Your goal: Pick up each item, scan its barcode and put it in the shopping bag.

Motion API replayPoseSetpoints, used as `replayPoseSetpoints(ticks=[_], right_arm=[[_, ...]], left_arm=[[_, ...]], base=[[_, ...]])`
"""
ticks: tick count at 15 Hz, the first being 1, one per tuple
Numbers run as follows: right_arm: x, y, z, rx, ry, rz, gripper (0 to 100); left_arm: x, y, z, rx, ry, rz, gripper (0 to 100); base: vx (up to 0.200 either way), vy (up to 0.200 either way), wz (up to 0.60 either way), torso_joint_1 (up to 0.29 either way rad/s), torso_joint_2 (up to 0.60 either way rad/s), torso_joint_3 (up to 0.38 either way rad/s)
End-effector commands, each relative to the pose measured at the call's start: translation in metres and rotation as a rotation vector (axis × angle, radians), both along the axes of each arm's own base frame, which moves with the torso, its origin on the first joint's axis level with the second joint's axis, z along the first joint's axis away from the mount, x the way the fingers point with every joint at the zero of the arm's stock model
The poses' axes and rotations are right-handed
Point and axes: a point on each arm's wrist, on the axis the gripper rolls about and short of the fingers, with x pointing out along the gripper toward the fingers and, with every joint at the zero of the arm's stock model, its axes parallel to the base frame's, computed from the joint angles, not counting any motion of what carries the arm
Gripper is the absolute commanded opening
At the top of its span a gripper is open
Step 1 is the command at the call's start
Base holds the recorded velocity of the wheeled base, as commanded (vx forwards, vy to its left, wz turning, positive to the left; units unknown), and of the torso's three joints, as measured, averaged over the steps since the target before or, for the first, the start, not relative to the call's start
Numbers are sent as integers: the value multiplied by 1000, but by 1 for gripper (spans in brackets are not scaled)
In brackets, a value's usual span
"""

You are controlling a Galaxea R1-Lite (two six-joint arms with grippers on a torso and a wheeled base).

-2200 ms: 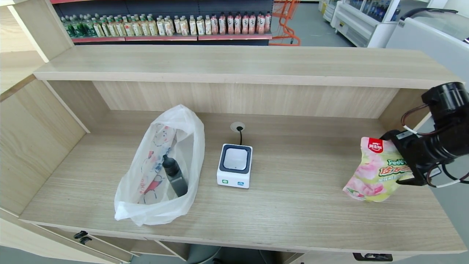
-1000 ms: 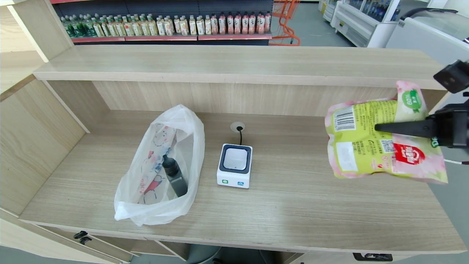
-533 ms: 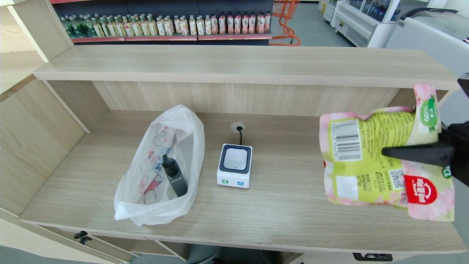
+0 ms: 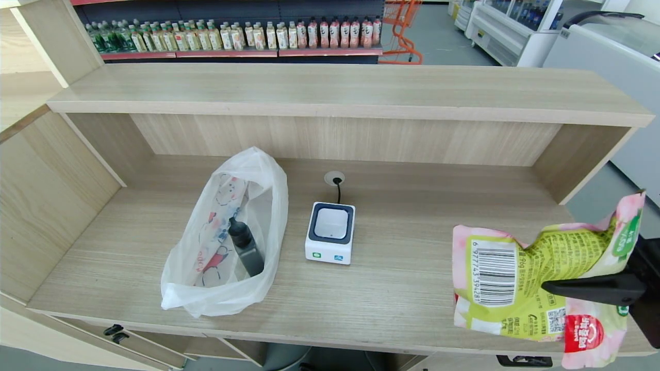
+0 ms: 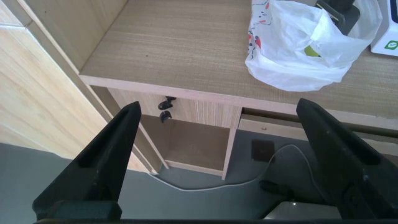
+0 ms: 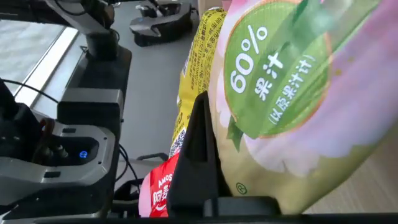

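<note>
- Pouch [image 4: 559,252]: lime green middle, pink blossom edges, black-and-white barcode patch, red round badge.
- Shopping bag [image 4: 276,216]: milky see-through white, with a red-and-blue cartoon print showing through.
- Bottle [image 4: 247,251]: dark grey, black cap.
- Scanner [image 4: 330,248]: white body, dark frame, pale window.
- Worktop [image 4: 412,268]: pale, streaky wood grain.

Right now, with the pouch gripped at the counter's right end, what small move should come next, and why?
Probably swing the right gripper left toward the scanner while rolling the pouch over: its barcode faces up, the scanner's window also faces up, and they sit well apart.
</note>
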Motion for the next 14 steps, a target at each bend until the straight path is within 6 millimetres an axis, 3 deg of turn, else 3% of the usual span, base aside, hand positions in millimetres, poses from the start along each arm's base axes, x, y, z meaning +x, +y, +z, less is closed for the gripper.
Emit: replayPoseSetpoints(ticks=[1,6,14], right_arm=[[-7,1,4,3,-23,6,0],[-20,12,10,4,-60,77,0],[-21,14,10,2,-63,84,0]], left_arm=[[0,0,0,0,0,1,100],[0,0,0,0,0,1,100],[0,0,0,0,0,2,100]], base=[[0,0,0,0,0,0],[0,0,0,0,0,0],[0,0,0,0,0,0]])
